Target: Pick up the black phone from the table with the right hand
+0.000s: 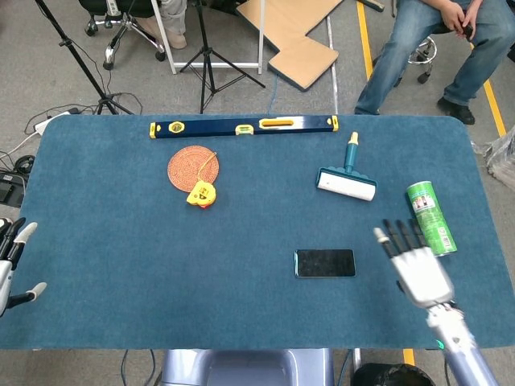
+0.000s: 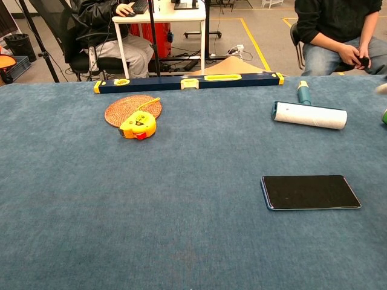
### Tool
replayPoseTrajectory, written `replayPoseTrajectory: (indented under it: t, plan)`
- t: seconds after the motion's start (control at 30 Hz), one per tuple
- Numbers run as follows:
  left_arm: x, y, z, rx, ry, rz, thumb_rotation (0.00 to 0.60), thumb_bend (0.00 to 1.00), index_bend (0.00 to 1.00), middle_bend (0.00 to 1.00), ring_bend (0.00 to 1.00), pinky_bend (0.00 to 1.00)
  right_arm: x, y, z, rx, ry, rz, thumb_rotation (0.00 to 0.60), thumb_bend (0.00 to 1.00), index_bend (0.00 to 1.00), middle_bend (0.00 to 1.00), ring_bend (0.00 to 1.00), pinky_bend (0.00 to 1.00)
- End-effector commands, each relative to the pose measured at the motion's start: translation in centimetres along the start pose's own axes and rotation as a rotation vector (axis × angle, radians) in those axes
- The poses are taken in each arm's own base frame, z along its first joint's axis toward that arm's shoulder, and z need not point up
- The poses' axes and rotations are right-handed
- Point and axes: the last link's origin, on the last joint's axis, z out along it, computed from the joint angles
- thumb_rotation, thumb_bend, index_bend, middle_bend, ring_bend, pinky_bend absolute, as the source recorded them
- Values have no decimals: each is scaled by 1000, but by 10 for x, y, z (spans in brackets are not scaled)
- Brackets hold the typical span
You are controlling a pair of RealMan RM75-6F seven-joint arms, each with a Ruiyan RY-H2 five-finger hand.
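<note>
One black phone [image 1: 324,263] lies flat, screen up, on the blue desk [image 1: 121,241], right of centre. Right hand [image 1: 417,272] hovers just beside it, fingers spread, holding nothing. Phone looks thin, stiff, slick, probably light; best pinched across its long edges.

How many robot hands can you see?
2. The right hand hovers just right of the black phone; the left hand sits at the table's left edge, partly cut off.

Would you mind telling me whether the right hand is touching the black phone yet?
Apart. The head view shows bare blue cloth between the right hand and the black phone.
</note>
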Motion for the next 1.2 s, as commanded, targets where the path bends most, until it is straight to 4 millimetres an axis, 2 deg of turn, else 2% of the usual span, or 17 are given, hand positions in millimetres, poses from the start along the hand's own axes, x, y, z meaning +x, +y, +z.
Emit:
replayPoseTrajectory:
  t: [0.03,0.2,0.33,0.53,0.77,1.2]
  plan:
    - [-3,-1,6,13,-7,7,600,0,0,0,0,0,15,-58,64,198,-52,-63,600,0,35,0,0,0]
    - [-7,-6,13,47,-28,11,600,0,0,0,0,0,17,-96,93,287,-109,-34,600,0,31,0,0,0]
    - [-8,-10,17,68,-37,10,600,0,0,0,0,0,14,-120,113,339,-113,-113,600,0,41,5,0,0]
    - [-9,-13,20,84,-41,11,600,0,0,0,0,0,10,-145,119,362,-155,-125,600,0,77,51,0,0]
    - [-11,-12,21,86,-49,18,600,0,0,0,0,0,2,-151,117,342,-195,-150,600,0,91,73,0,0]
    - [-14,-6,21,74,-53,25,600,0,0,0,0,0,-14,-136,108,268,-252,-152,600,0,120,120,0,0]
